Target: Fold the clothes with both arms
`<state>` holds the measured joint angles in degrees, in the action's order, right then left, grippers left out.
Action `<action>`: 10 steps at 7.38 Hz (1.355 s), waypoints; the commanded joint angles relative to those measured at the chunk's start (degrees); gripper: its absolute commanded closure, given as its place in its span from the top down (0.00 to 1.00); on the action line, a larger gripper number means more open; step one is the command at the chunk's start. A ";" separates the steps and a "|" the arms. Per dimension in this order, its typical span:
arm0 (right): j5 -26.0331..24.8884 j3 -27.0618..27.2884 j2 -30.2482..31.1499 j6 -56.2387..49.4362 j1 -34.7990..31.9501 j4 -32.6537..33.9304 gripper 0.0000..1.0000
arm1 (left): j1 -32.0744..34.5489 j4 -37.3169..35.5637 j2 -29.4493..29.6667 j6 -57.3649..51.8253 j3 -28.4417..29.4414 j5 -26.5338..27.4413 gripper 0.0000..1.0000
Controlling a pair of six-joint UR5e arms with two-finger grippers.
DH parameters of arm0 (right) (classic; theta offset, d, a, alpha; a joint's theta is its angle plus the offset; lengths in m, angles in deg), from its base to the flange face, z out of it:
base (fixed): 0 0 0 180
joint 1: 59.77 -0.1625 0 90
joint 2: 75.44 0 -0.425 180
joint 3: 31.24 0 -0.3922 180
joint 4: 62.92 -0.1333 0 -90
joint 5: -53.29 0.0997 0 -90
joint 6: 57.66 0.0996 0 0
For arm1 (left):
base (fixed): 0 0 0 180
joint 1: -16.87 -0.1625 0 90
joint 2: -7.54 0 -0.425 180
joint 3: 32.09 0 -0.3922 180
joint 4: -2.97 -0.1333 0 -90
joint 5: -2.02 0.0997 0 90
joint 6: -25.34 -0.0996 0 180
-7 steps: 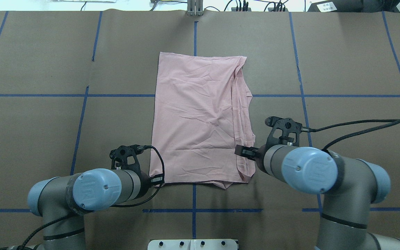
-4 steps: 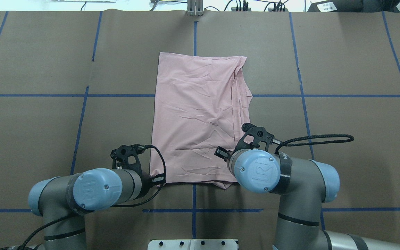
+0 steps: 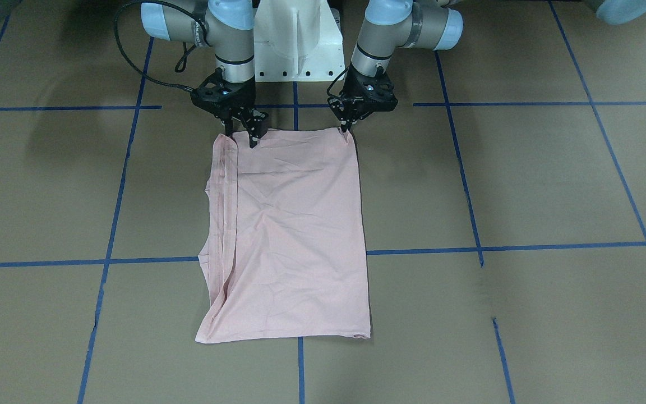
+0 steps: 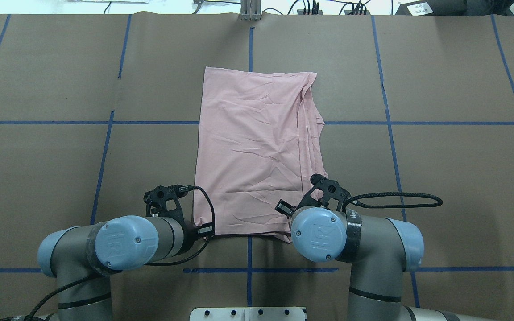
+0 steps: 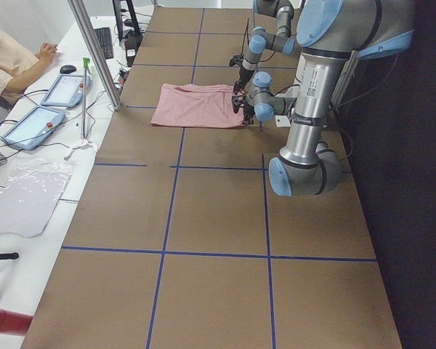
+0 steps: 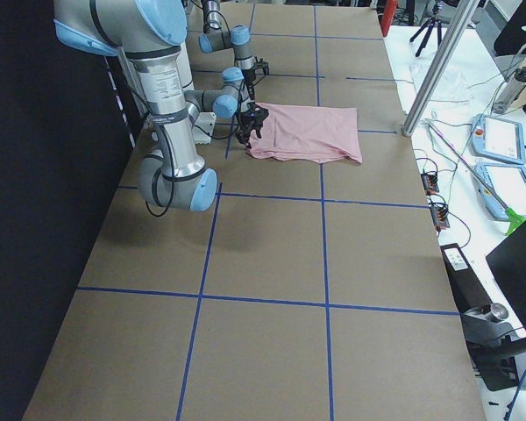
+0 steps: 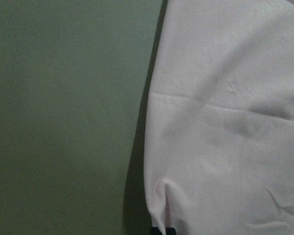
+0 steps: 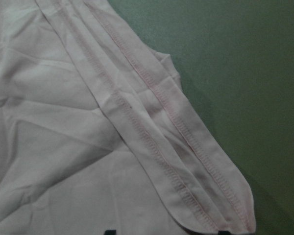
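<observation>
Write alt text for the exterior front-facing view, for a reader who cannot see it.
A pale pink T-shirt, folded into a rectangle, lies on a brown table gridded with blue tape. At its edge nearest the robot, the left gripper pinches one corner and the right gripper stands open over the other.

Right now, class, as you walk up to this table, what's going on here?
The robot's left arm and right arm are folding a pink T-shirt. It lies flat on the brown table, folded into a long rectangle, plain side up. The left gripper looks pinched shut on the near corner on its side. The right gripper is open, jaws straddling the other near corner, where the stitched hems stack up. Nothing is lifted yet.
</observation>
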<state>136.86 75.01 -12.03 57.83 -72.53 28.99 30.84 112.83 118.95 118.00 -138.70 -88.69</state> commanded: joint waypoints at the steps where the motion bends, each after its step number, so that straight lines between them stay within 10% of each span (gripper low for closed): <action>1: -1.40 -0.34 -0.30 0.70 0.89 0.12 0.73 | 0.00 0.00 0.04 -0.02 0.00 0.00 0.00; 10: -4.03 -1.83 -0.92 0.79 0.89 -0.58 0.71 | -0.09 0.00 -0.05 0.15 -0.09 0.00 0.00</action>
<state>132.83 73.38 -12.91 58.59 -71.67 28.40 30.75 112.87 118.94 118.15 -138.79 -88.69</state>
